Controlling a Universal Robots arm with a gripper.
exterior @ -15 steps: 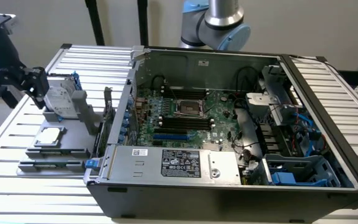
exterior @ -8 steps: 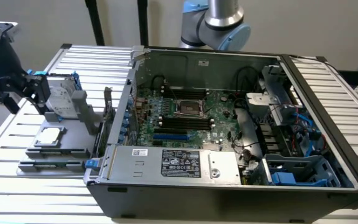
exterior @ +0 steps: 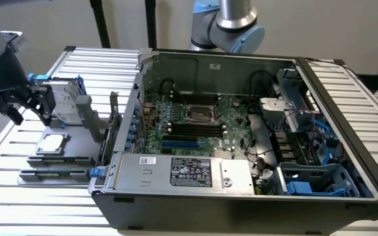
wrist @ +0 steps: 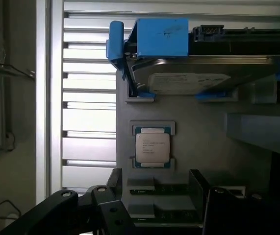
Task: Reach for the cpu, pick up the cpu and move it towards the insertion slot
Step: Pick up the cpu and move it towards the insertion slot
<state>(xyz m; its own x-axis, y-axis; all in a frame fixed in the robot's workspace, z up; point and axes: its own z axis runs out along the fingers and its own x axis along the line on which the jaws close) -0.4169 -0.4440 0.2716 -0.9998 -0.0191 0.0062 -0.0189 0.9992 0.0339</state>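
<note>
Pincer (exterior: 31, 117) hangs spread and empty at the exterior view's left, near the cpu (exterior: 52, 142) in its grey holder (exterior: 77, 158) on the bench (exterior: 45, 206); the insertion slot (exterior: 200, 114) sits well apart, toward that view's right. Descending off-centre could clip the neighbouring hard drive (exterior: 64, 101).

exterior high, oblique; wrist (nearer) seemingly overhead; both see cpu (exterior: 51, 142) (wrist: 152, 145)

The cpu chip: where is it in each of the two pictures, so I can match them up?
Exterior view: the cpu lies on the grey holder at the exterior view's left, outside the computer case.
Wrist view: the cpu sits on the same grey holder.
Shared landmark: the blue-framed hard drive, right beside the cpu.
</note>
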